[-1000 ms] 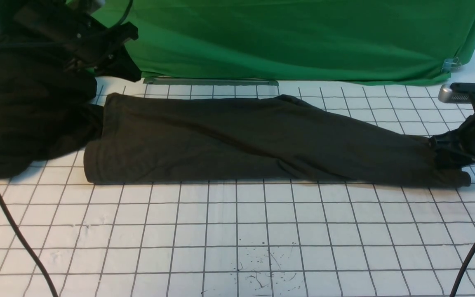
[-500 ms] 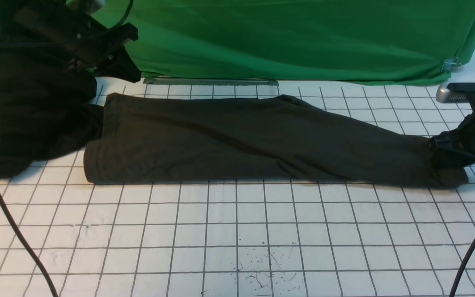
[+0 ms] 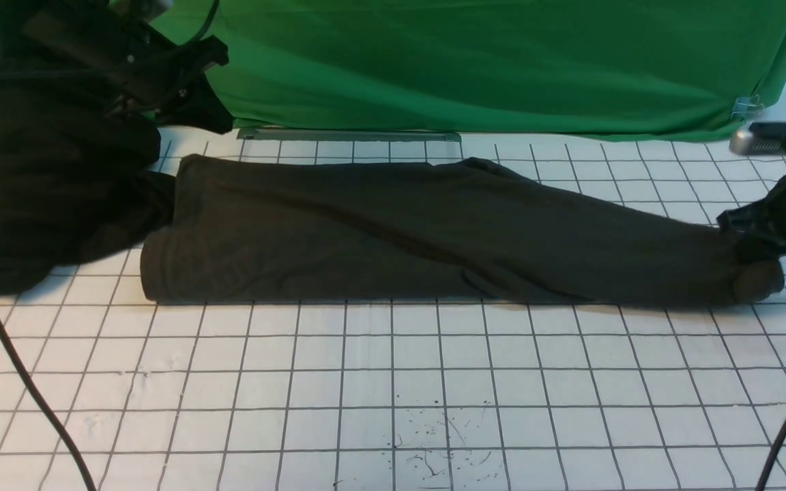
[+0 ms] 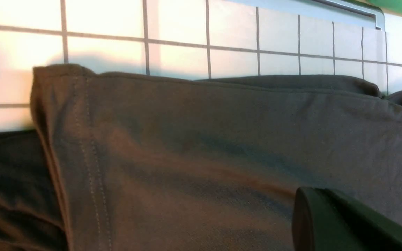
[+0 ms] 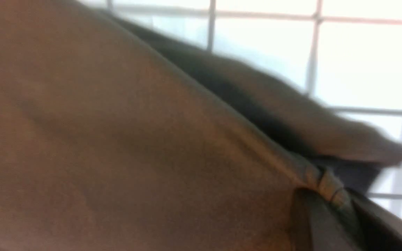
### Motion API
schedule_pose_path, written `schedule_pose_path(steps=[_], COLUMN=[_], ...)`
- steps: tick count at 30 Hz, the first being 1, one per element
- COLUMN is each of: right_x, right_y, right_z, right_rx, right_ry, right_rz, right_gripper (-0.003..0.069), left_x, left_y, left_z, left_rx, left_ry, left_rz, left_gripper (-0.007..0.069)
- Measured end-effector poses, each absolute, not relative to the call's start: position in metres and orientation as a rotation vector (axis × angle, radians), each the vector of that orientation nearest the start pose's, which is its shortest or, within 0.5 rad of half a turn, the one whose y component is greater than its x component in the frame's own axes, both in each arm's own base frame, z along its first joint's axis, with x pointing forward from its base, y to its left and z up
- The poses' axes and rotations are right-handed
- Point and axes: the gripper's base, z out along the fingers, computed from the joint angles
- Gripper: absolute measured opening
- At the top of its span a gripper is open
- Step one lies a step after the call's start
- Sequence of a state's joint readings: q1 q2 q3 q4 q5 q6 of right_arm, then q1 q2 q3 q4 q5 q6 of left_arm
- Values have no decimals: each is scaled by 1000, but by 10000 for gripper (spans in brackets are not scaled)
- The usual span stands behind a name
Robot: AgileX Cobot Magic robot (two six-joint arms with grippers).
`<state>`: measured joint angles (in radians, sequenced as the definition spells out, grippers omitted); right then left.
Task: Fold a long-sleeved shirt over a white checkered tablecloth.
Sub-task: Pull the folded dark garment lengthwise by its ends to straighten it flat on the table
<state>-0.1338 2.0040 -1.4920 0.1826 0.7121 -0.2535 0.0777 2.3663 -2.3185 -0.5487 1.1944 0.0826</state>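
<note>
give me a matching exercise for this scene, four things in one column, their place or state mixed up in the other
Things:
1. dark charcoal-olive long-sleeved shirt
2. white checkered tablecloth
3. plain bright green cloth
4. right end effector

Place or state:
a. hangs along the far side, behind everything
b. closed on bunched fabric at the right
c. lies as a long folded band from left to right
d. spread flat underneath

Pairs: 1-c, 2-d, 3-a, 4-b
</note>
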Motion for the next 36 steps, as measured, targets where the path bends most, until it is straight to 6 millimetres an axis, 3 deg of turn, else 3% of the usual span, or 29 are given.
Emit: schedule_pose_path(steps=[4, 7, 10, 11, 15, 19, 22, 25, 28, 30, 36], right_x=[424, 427, 436, 436, 445, 444, 447, 444, 438, 435, 446], right_y=[-52, -55, -61, -61, -63, -64, -71, -77, -77, -75, -69], right_z=[222, 227, 210, 210, 176, 174, 199, 239, 252, 251, 202], right_rx=[-22, -34, -26, -27, -25, 17, 93, 162, 175, 183, 200], right_ry=[2611, 2557, 2539, 2536, 2575, 2612, 2641, 2715, 2761, 2815, 2932], right_rz=[31, -14, -39, -41, -48, -28, 4, 69, 101, 128, 171], right_gripper=[63, 98, 197, 197, 350, 459, 531, 566, 571, 573, 574], left_x=[517, 517, 517, 517, 515, 515, 515, 514, 514, 514, 513], left_y=[-4, -4, -4, -4, -3, -1, -1, -6, -10, -13, -11], left_z=[254, 254, 254, 254, 253, 251, 251, 252, 253, 252, 249], left_rx=[-120, -123, -123, -123, -110, -138, -203, -197, -176, -162, -134], left_ry=[2605, 2597, 2596, 2596, 2626, 2643, 2647, 2652, 2658, 2666, 2690], left_rz=[-692, -689, -689, -689, -670, -639, -659, -654, -632, -610, -499], left_gripper=[1, 1, 1, 1, 3, 3, 3, 5, 11, 20, 62])
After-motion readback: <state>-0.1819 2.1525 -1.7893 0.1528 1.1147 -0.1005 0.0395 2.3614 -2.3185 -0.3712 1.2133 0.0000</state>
